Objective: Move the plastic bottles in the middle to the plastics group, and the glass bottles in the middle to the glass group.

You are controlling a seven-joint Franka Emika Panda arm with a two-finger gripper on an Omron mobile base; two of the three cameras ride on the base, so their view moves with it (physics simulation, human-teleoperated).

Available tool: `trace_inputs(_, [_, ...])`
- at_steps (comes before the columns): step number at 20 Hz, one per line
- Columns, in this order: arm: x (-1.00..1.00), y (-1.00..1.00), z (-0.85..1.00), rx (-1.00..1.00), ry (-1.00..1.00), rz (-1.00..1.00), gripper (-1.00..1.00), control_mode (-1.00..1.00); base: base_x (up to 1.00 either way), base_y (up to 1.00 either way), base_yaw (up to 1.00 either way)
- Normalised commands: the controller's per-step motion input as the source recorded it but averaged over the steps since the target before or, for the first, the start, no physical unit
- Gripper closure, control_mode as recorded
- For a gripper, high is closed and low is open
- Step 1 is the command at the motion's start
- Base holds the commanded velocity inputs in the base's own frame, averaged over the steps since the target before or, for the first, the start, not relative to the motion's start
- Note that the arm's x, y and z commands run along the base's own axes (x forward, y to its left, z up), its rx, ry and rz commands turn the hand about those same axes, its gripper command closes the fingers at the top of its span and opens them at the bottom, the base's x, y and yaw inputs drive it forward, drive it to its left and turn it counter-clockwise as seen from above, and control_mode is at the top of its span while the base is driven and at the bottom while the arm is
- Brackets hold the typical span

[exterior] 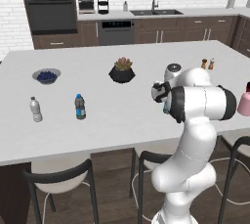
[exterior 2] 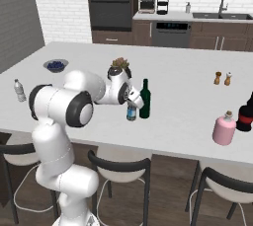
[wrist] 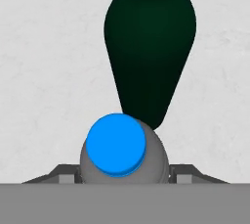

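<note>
We judged the sorting barely begun. The plastics group, a pale water bottle (exterior: 35,109) and a blue-labelled water bottle (exterior: 80,106), stood at the left of the island counter (exterior: 97,130), and nothing from the middle had joined them yet. At the right end the dark bottles of the glass group (exterior 2: 244,114) stood partly cut off by the frame edge, with the pink bottle (exterior 2: 224,128) just beside them, though we could not say whether it counted as placed.

The gripper (exterior 2: 132,102) was closed around the blue-capped bottle (exterior 2: 131,111) in the middle of the counter; in the hand view the fingers sat on either side of its shoulders, under the blue cap (wrist: 116,144). Whether its base was off the surface was hard to tell.

That bottle stood upright, its long axis vertical and cap pointing up toward the hand camera. The green bottle (exterior 2: 144,99) stood just beside it, also upright, neck up.

Left to do, in our view: carry the held bottle across to the plastics, then take the green bottle to the glass.
</note>
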Motion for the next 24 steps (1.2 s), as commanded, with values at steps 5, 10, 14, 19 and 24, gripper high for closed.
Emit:
trace_inputs(5, [-0.51, 0.39, 0.42, 0.0, -0.03, 0.07, 1.0, -1.0, 0.0, 0.0, 0.0])
trace_inputs(10, [-0.52, 0.63, 0.32, 0.0, 0.0, 0.11, 1.0, -1.0, 0.0, 0.0, 0.0])
trace_inputs(14, [-0.53, 0.69, 0.19, 0.0, 0.0, 0.26, 1.0, -1.0, 0.0, 0.0, 0.0])
trace_inputs(19, [-0.3, 0.82, 0.19, 0.0, -0.01, 0.42, 1.0, -1.0, 0.0, 0.0, 0.0])
trace_inputs(24, [-0.26, 0.85, 0.22, 0.0, 0.0, 0.44, 1.0, -1.0, 0.0, 0.0, 0.0])
